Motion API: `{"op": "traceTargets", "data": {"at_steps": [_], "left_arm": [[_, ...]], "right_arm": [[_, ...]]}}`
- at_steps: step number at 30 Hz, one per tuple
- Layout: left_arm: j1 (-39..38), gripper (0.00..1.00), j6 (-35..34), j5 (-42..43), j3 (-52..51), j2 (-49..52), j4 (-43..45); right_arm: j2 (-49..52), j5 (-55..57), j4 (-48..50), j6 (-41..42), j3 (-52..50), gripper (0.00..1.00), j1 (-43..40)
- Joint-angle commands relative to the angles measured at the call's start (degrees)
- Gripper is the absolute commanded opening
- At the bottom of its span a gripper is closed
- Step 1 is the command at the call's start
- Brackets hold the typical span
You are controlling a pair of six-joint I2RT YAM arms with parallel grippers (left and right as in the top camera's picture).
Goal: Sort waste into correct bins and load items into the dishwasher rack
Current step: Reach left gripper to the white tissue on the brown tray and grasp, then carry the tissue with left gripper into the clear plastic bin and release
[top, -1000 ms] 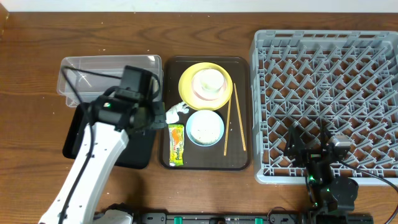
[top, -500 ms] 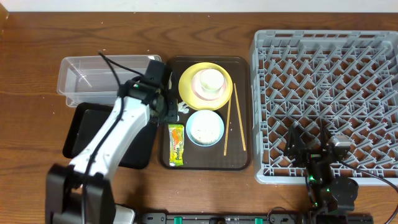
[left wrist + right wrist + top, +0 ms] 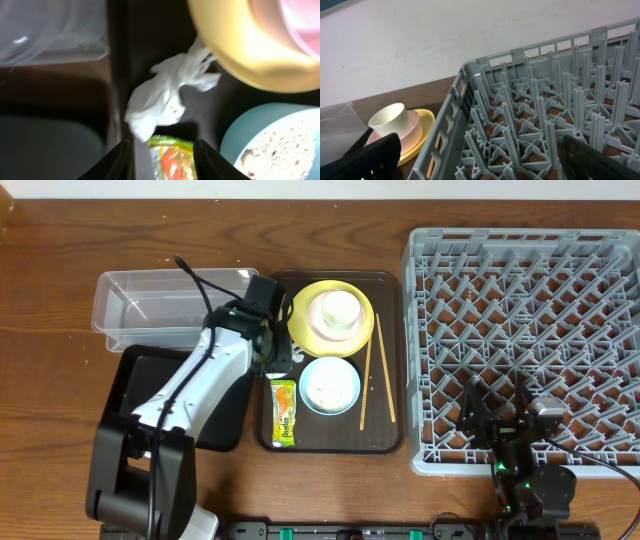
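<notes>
The grey dishwasher rack (image 3: 520, 330) takes up the right of the worktop (image 3: 50, 260), and the frame cuts off its right edge. At its near edge the right end effector (image 3: 495, 415) hangs with its fingers spread wide and nothing between them.

Left of the rack lies the brown serving tray (image 3: 330, 435). Beyond that are the clear tub (image 3: 140, 310) and, nearer, the black tray (image 3: 125, 390), which the left arm partly covers.

On the serving tray a yellow plate (image 3: 300, 315) carries a pink bowl (image 3: 318, 330) with a white cup (image 3: 337, 308) standing in it. Just in front, the light blue bowl (image 3: 305, 380) holds rice grains (image 3: 330, 387). The chopsticks (image 3: 369, 370) lie along the tray's right side.

The wrapper (image 3: 284, 425) lies flat at the tray's front left.

From overhead, the left end effector (image 3: 162, 162) is hidden under its own wrist. Its blurred wrist view shows the fingers partly apart and gripping nothing. The crumpled white paper scrap (image 3: 160, 102) lies just ahead of them, touching the plate's rim.
</notes>
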Motion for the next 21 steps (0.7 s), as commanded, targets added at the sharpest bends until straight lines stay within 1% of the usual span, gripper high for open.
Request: {"op": "traceTargets", "data": {"at_steps": [1,4,11,21], "left_arm": [[-1.60,0.43,1.64,-3.45,-2.08,0.46,1.92],[-3.02,0.43,1.64,-7.30,-2.95,0.46,3.23],[-5.18,0.43,2.05,-12.44,-5.18,0.48,6.01],[-5.29,0.44,2.08,-12.57,-6.80,2.08,9.73]], "right_arm": [[-0.35,-0.20,-0.07,0.57,-0.20,0.99,0.07],[-0.37,-0.20,-0.07,0.57,-0.20,0.99,0.07],[-0.37,-0.20,-0.07,0.57,-0.20,0.99,0.07],[-0.37,-0.22,-0.07,0.57,-0.20,0.99,0.07]]}}
